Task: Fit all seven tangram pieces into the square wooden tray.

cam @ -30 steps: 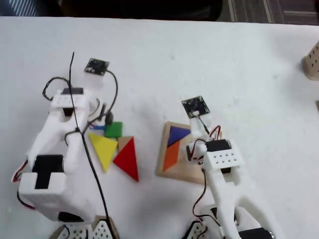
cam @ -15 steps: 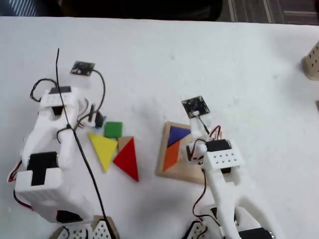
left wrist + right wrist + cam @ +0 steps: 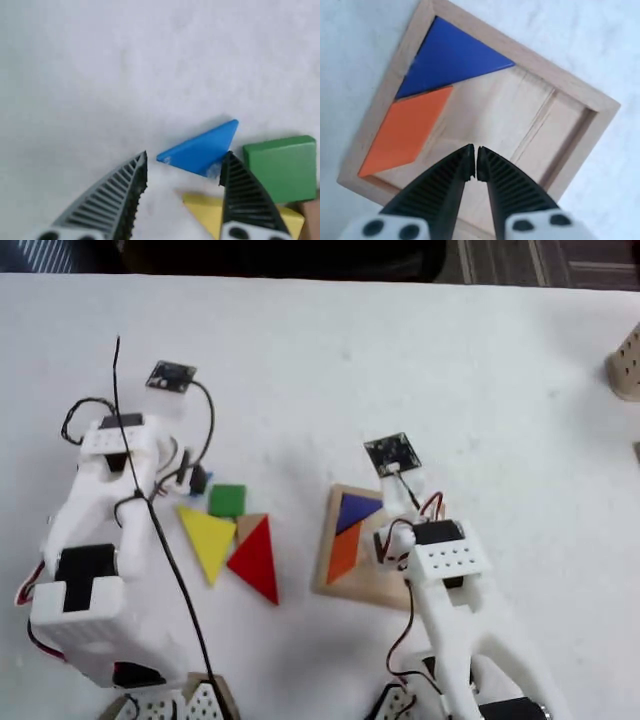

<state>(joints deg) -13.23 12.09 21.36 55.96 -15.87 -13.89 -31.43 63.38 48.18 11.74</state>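
1. Blue is the piece at issue: the small blue triangle (image 3: 200, 149) lies flat on the table (image 3: 400, 360), just beside the green square (image 3: 282, 167) and a corner of the yellow triangle (image 3: 207, 210).
2. Over the last second the left arm swung outward, away from the tray and off the green square. It then nearly stopped, and in the last half second almost nothing shifted. The small blue triangle shifted a little; the other loose pieces and the right arm did not move.
3. My reading is that nothing was lifted, so no piece has been added. The swing looks like a re-aim that lines the left gripper (image 3: 185, 156) up on the small blue triangle rather than the square.
4. The left gripper is spread wide and holds nothing. The small blue triangle sits between its fingertips: the dark one overlaps one edge and the grey one is just beside the opposite corner. I cannot tell whether either touches it.
5. The right gripper (image 3: 475, 150) hangs above the bare middle of the tray (image 3: 600, 107), its fingers pressed together on nothing.
6. In the tray, the large blue triangle (image 3: 451, 57) fills one corner and the orange parallelogram (image 3: 405, 131) touches it.
7. Outside the tray, the red triangle (image 3: 257, 558) and a tan triangle (image 3: 248, 525) lie with the yellow, green and small blue pieces, so five are left to place.
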